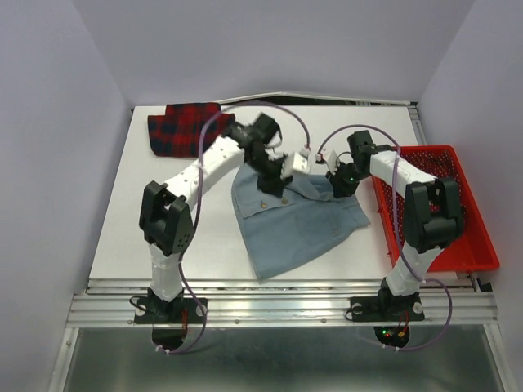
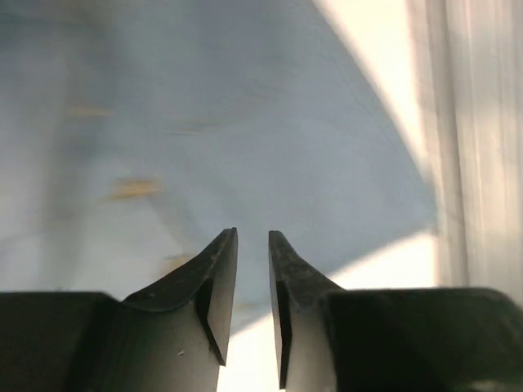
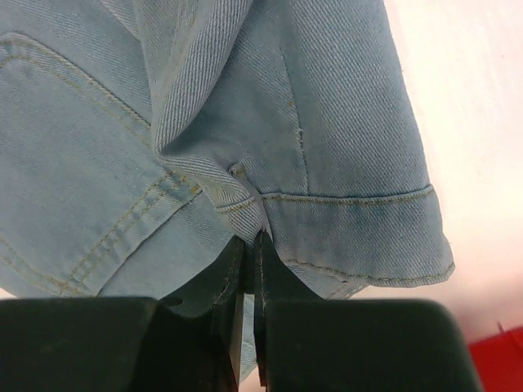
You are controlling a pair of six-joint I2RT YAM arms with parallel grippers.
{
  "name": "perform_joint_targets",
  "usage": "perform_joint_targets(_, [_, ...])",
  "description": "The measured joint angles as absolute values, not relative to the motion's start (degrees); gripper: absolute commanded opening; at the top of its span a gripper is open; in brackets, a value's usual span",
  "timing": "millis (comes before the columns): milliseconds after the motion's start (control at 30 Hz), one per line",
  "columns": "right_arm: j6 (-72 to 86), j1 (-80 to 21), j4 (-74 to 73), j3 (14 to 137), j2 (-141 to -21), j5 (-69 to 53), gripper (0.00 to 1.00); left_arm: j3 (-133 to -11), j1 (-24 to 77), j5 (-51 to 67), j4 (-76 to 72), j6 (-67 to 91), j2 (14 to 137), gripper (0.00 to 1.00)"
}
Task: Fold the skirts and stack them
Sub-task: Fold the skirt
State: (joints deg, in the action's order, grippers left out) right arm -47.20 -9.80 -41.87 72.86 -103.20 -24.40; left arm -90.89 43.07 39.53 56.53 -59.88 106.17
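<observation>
The light blue-grey denim skirt (image 1: 286, 224) lies spread on the middle of the white table. The folded red-and-navy plaid skirt (image 1: 184, 126) lies at the back left. My right gripper (image 1: 337, 184) is shut on a pinch of the denim skirt (image 3: 327, 122) near a hem corner; cloth bunches at the fingertips (image 3: 245, 253). My left gripper (image 1: 274, 184) hovers over the skirt's upper edge. In the left wrist view its jaws (image 2: 252, 237) stand a narrow gap apart with nothing between them, and the denim (image 2: 212, 106) is blurred below.
A red plastic basket (image 1: 478, 237) stands at the right edge of the table, partly beneath the right arm. The metal rail (image 1: 278, 302) runs along the near edge. Grey walls close in the left, back and right.
</observation>
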Motion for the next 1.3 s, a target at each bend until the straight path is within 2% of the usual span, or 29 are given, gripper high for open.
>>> perform_joint_targets(33, [-47.29, -9.82, -41.89, 72.86, -103.18, -24.43, 0.01, -101.14, 38.81, 40.53, 58.11, -59.44, 108.95, 0.43])
perform_joint_targets(67, [-47.42, -9.89, -41.76, 72.86, -103.15, -24.4, 0.01, -107.42, 36.21, 40.86, 57.91, -59.59, 110.91, 0.48])
perform_joint_targets(100, [-47.7, -10.0, -41.82, 72.86, -103.15, -24.4, 0.01, -115.68, 32.03, 40.95, 57.89, -59.61, 113.89, 0.49])
perform_joint_targets(167, [-48.12, -10.13, -41.78, 72.82, -103.15, -24.36, 0.01, -127.04, 25.21, 39.99, 57.23, -59.09, 118.93, 0.53])
perform_joint_targets(267, [-48.73, -10.22, -41.71, 72.51, -103.15, -24.21, 0.01, -136.79, 18.76, 36.95, 56.01, -58.3, 125.64, 0.57])
perform_joint_targets(367, [-49.87, -10.37, -41.17, 71.46, -102.89, -24.14, 0.01, -135.63, 17.02, 34.54, 51.72, -57.14, 129.54, 0.61])
perform_joint_targets(533, [-52.51, -11.88, -39.81, 66.81, -99.94, -22.24, 0.01, -124.92, 18.17, 32.86, 44.07, -56.93, 132.33, 0.62])
perform_joint_targets(933, [-54.54, -13.58, -38.24, 63.57, -99.02, -19.59, 0.01, -125.36, 19.07, 36.47, 34.87, -58.87, 137.95, 0.61])
perform_joint_targets(1200, [-54.65, -13.58, -38.61, 64.12, -99.37, -19.25, 0.01, -129.97, 20.32, 37.26, 38.26, -63.68, 142.89, 0.56])
perform_joint_targets(1300, [-54.65, -13.58, -39.0, 64.69, -99.81, -19.2, 0.01, -133.08, 21.28, 35.18, 40.51, -64.4, 145.49, 0.49])
